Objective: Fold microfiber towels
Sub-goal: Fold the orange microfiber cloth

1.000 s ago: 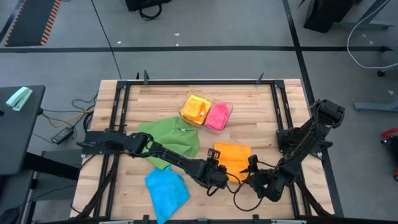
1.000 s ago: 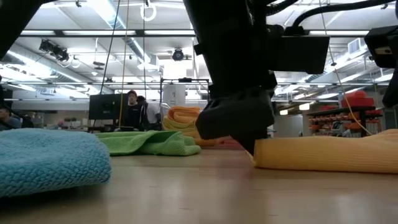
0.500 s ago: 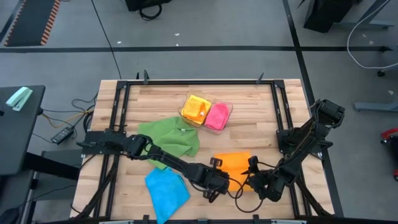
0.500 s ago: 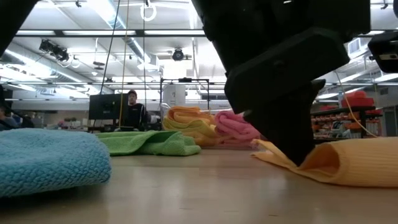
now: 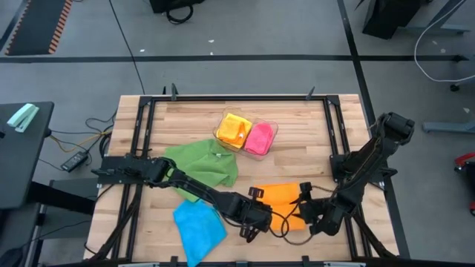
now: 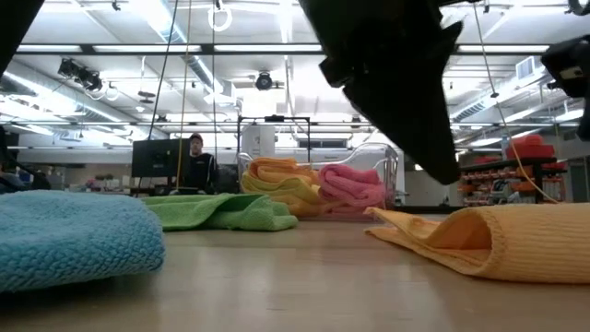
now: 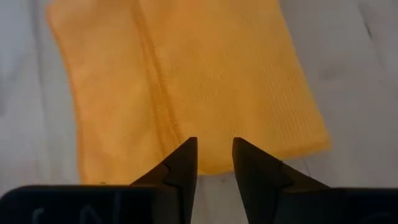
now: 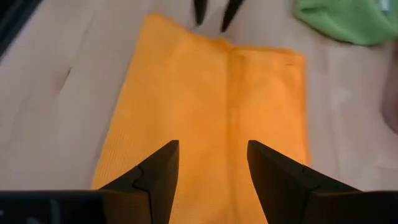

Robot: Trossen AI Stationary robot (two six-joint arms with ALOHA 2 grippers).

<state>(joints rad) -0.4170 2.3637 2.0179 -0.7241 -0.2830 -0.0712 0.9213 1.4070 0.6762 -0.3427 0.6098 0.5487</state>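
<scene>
Orange microfiber towel: soft ribbed cloth, folded over on itself, flat on the wooden desk at lower centre-right of the high view; from the low view its folded edge shows as a rounded loop.
Left jaws: low over the desk at the towel's left edge in the high view; the wrist view shows the two dark tips a narrow gap apart above the cloth's border, gripping nothing.
Right jaws: at the towel's right edge in the high view; the wrist view shows them spread wider over the orange cloth, empty.
Green microfiber towel: crumpled, centre-left of the high view, partly under the left arm.
Blue microfiber towel: bunched at the lower left of the high view, near the desk's front edge.
Yellow microfiber towel: left half of the clear plastic tray, upper centre.
Pink microfiber towel: right half of the same tray, touching the yellow one.
Room behind: a person by a dark monitor, far left in the low view.
</scene>
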